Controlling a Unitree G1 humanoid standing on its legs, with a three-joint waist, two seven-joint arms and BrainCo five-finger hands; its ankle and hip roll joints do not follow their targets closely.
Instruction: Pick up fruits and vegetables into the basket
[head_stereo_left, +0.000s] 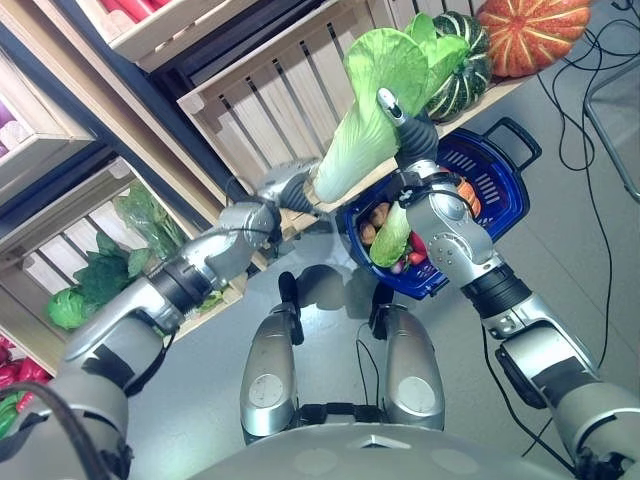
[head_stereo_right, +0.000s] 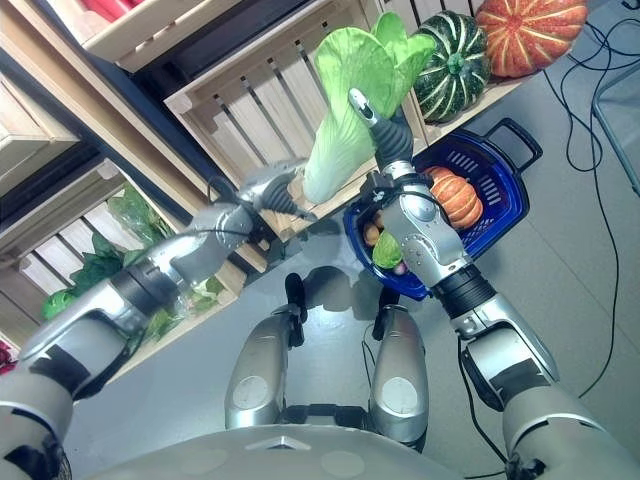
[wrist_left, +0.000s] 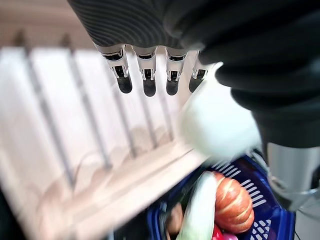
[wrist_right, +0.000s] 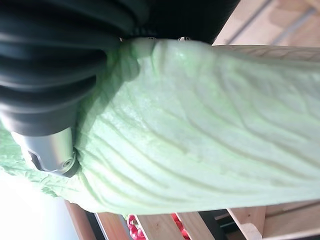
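Cabbage (head_stereo_left: 375, 110) gripped in right hand (head_stereo_left: 412, 128), above blue basket (head_stereo_left: 500, 190)

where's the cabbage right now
In the head views the cabbage is held up in the right hand, in front of the wooden crate, above the blue basket, the left hand at its base.

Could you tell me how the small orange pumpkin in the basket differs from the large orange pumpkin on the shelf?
The small orange pumpkin lies inside the blue basket on the floor; the large orange pumpkin sits on the wooden shelf beside a green striped squash. The basket one is clearly smaller. It is partly hidden by the right hand's arm; the shelf one is cut by the view's edge. Both are ribbed and orange.
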